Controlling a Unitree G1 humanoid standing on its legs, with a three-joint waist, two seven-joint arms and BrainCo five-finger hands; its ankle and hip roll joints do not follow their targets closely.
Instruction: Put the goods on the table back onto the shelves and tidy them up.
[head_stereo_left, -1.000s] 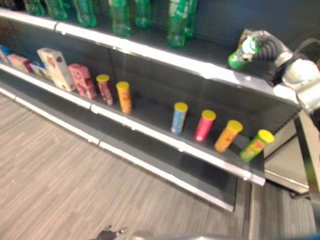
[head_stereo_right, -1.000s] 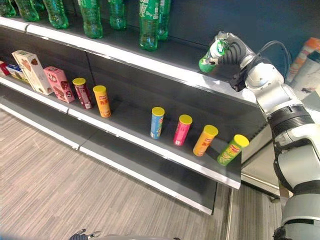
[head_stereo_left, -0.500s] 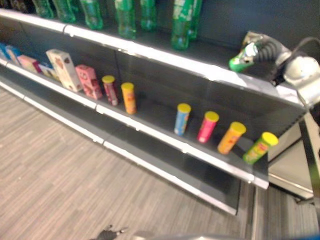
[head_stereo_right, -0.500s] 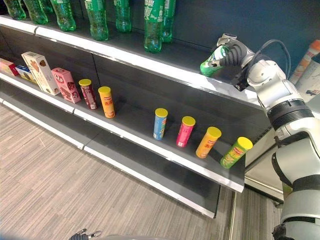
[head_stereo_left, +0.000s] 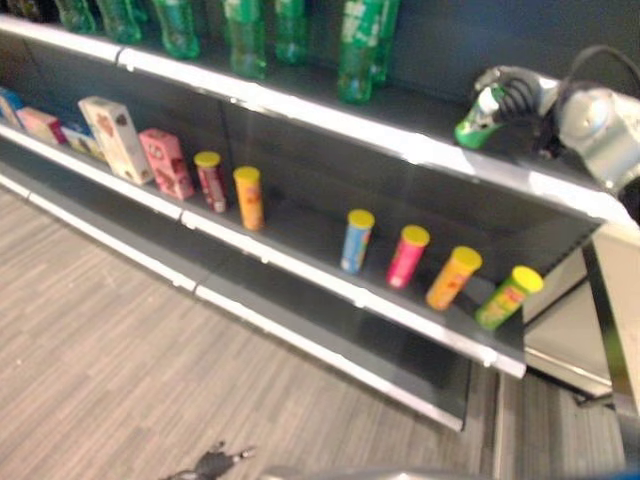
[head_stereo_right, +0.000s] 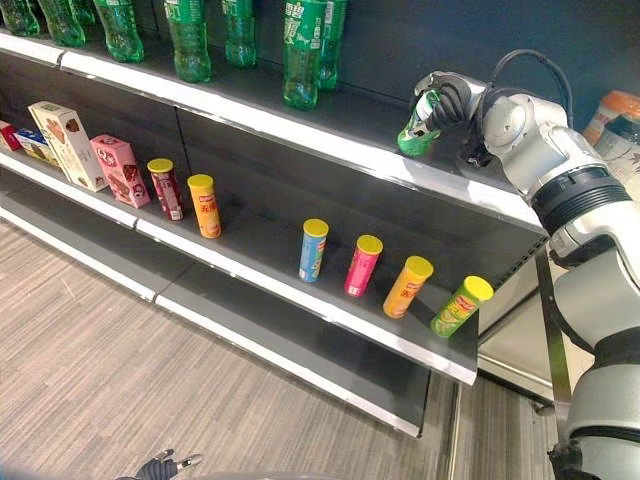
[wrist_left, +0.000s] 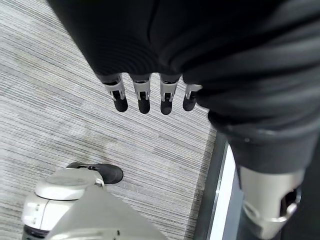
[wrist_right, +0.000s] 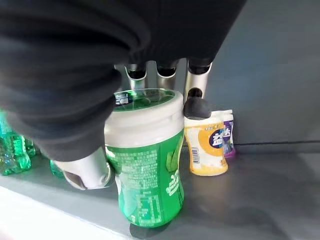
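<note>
Since a second ago the green jar (wrist_right: 147, 160), gripped at its white lid by the right hand (head_stereo_right: 440, 100), has been shifted slightly sideways and its base appears to meet the top shelf (head_stereo_right: 330, 140) near two small jars (wrist_right: 210, 142), while the left hand (wrist_left: 145, 97) hangs relaxed, so release looks close.

Top shelf (head_stereo_right: 330, 140): green bottles (head_stereo_right: 300, 50). Middle shelf (head_stereo_right: 300, 300): tubes (head_stereo_right: 313, 249), boxes (head_stereo_right: 65, 145).

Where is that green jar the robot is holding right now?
The green jar is on the top shelf near its right end, gripped by the right hand, with a yellow jar just behind it.
</note>
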